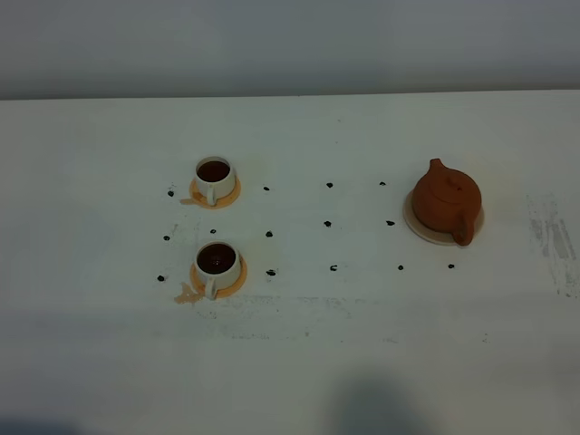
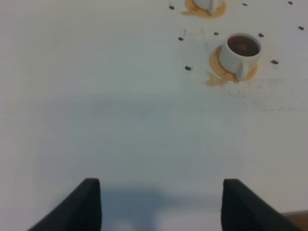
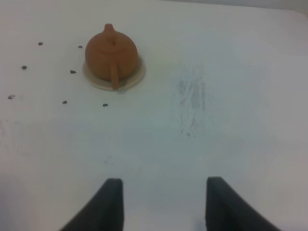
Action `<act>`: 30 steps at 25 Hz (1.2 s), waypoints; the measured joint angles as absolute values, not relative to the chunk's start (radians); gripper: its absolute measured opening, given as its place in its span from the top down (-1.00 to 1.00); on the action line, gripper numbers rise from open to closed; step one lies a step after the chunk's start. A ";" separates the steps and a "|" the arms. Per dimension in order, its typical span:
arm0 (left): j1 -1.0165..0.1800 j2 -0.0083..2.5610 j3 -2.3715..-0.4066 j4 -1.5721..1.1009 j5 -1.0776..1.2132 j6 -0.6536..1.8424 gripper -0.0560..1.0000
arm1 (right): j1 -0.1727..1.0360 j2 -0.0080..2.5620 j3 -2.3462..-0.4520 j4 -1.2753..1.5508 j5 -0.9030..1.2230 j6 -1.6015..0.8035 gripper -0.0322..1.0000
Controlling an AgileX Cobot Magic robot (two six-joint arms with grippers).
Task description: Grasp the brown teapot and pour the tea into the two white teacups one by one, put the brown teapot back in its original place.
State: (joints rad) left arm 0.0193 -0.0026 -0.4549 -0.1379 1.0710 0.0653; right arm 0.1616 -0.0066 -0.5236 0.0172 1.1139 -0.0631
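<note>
Item: brown teapot point(image 1: 446, 201). Small reddish clay pot, knobbed lid on, upright on its pale beige coaster point(image 1: 419, 229), on the right side of the white table point(image 1: 299, 362) in the overhead view. Spout points away toward the far edge, stubby handle toward the near edge.

Item: two white teacups, left side of table, one behind the other. Far teacup point(image 1: 215, 178) and near teacup point(image 1: 217, 265) each sit on an orange-tan saucer and each holds dark liquid to near the rim. A tan spill stain point(image 1: 188, 294) lies just beside the near saucer point(image 1: 237, 281); a fainter one shows by the far saucer.

Item: small black marks point(image 1: 328, 223), dotted in rows between cups and pot.

Item: left gripper point(image 2: 161, 204). Fingers spread wide, nothing between them, over bare table well short of the cups.

Item: right gripper point(image 3: 163, 204). Fingers likewise wide apart and empty, well apart from the teapot.

Status, by my reckoning: both cups poured, pot returned to its coaster, both claws clear. Nothing appears left to do.
</note>
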 joint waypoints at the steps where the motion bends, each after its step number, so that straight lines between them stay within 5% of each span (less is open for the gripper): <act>1: 0.019 -0.003 -0.455 -0.138 1.071 0.065 -0.08 | 0.162 -0.007 -0.524 0.017 1.114 -0.063 0.19; 30: 0.019 -0.003 -0.455 -0.138 1.071 0.065 -0.08 | 0.083 -0.007 -0.524 0.017 1.114 -0.064 0.20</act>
State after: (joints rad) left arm 0.0193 -0.0035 -0.4549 -0.1379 1.0710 0.0653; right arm 0.0831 -0.0066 -0.5236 0.0172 1.1139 -0.0636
